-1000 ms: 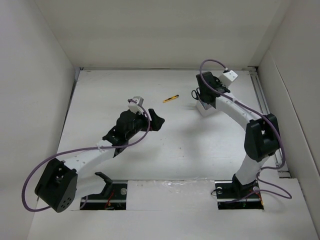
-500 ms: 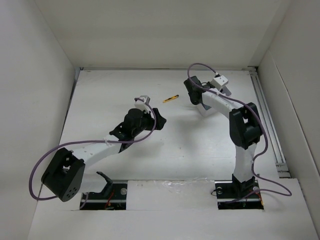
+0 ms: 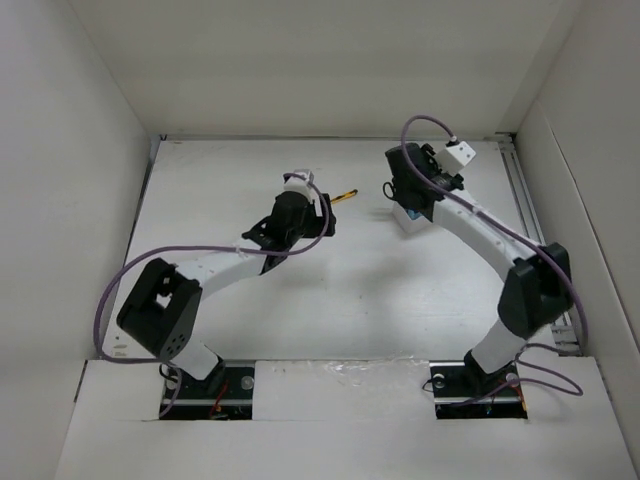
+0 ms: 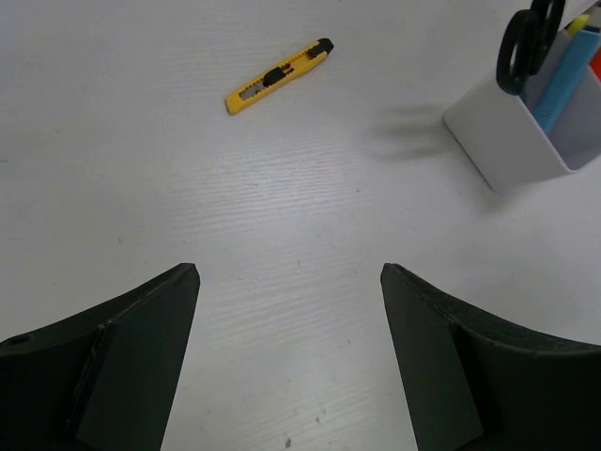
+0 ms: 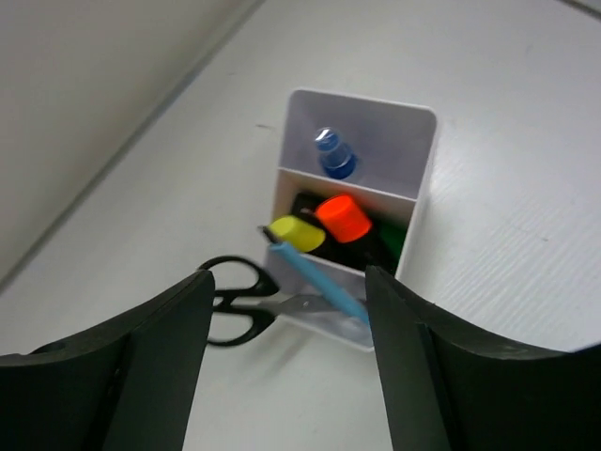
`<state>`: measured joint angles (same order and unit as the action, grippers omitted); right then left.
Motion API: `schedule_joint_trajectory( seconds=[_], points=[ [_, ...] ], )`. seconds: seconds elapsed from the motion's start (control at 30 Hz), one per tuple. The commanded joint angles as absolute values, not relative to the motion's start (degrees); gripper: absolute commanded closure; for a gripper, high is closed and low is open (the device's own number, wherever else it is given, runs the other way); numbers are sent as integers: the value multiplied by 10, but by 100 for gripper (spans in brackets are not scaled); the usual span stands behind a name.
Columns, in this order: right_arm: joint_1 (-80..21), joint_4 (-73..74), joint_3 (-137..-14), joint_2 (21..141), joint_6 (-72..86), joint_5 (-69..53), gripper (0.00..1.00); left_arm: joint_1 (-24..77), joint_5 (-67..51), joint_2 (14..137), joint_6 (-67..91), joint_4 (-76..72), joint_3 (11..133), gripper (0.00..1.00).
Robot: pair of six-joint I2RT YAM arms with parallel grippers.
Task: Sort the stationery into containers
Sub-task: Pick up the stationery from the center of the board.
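Both sets of jaws stand wide and empty: the left gripper (image 4: 289, 272) lines up on the loose cutter (image 4: 278, 74) — likely next — while the right gripper (image 5: 286, 274) hovers over the filled box (image 5: 418, 188).

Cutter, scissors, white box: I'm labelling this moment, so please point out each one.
cutter (image 4: 279, 75), left wrist view, middle of its yellow body.
scissors (image 5: 291, 303), right wrist view, grey blade near the handles.
white box (image 5: 385, 132), right wrist view, inside face of its far wall.
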<state>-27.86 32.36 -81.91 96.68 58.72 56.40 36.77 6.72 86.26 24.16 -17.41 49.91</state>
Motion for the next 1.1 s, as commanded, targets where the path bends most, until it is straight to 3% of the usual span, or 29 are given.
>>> schedule_joint_trajectory(
  seconds=[0.0, 0.07, 0.13, 0.17, 0.2, 0.23, 0.27, 0.4, 0.53, 0.57, 0.67, 1.07],
  points=[
    [-287, 241, -780, 895, 547, 448, 30, 368, 102, 912, 172, -148, 564, 24],
    [-287, 212, -740, 853, 538, 417, 32, 368, 102, 936, 115, -148, 597, 24],
    [-287, 212, -727, 833, 538, 386, 45, 368, 108, 970, 88, -142, 623, 24],
    [-280, 212, -715, 811, 538, 371, 55, 368, 103, 982, 75, -142, 648, 24],
    [-280, 206, -706, 799, 538, 353, 80, 368, 94, 1005, 51, -142, 662, 24],
    [-280, 199, -694, 785, 545, 314, 94, 368, 87, 1019, 41, -137, 676, 24],
    [-286, 176, -666, 768, 545, 294, 100, 368, 81, 1034, 29, -137, 705, 24],
    [-297, 128, -596, 680, 550, 216, 99, 363, 63, 1132, -19, -72, 801, 24],
    [-308, 123, -559, 634, 550, 216, 79, 352, 40, 1179, -46, -42, 867, 24],
    [-308, 118, -551, 626, 550, 216, 66, 352, 27, 1196, -46, -35, 875, 24],
    [-308, 111, -532, 608, 543, 209, 56, 347, 19, 1223, -46, -28, 917, 24],
    [-303, 76, -505, 602, 543, 165, 56, 347, 76, 1323, -45, 68, 1049, 27]
  ],
)
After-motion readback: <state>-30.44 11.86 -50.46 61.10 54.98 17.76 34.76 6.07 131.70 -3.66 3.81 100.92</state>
